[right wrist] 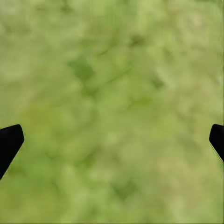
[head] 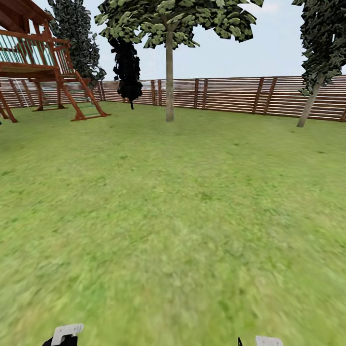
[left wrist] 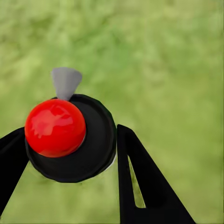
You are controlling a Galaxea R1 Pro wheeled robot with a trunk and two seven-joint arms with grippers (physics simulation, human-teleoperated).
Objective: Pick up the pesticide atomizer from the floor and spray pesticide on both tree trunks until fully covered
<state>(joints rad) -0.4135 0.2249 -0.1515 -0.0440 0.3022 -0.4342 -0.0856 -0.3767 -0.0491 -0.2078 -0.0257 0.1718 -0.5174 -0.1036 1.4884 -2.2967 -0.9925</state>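
While the robot faces out over the lawn [head: 173, 216], the left gripper [left wrist: 70, 154] is clamped around the pesticide atomizer [left wrist: 70, 140]. In the left wrist view the black body sits snug between the two dark fingers [left wrist: 140, 182], red cap [left wrist: 55, 127] on top, with the grey nozzle [left wrist: 65, 81] poking forward past it. So the sprayer is off the floor and in hand. Its spraying axis, judging by that nozzle, runs out ahead along the fingers, over grass for now.

The right gripper [right wrist: 112, 140] is spread wide with nothing between its tips, just blurred green under it.

Now the key relation: in the head view the nearer tree [head: 169, 29] stands at about twelve o'clock, well apart from the robot, its straight tree trunk [head: 169, 81] rising in front of the slatted fence [head: 230, 93]. A second tree [head: 322, 43] leans at roughly one o'clock, its thin trunk [head: 310, 105] right by the fence. A wooden play structure [head: 43, 67] sits off at eleven.

My read: the pick-up is done and no spraying has begun. The trunk lies dead ahead and slightly right of the loaded left arm, so the robot needs to close in and lift that nozzle level onto the trunk.
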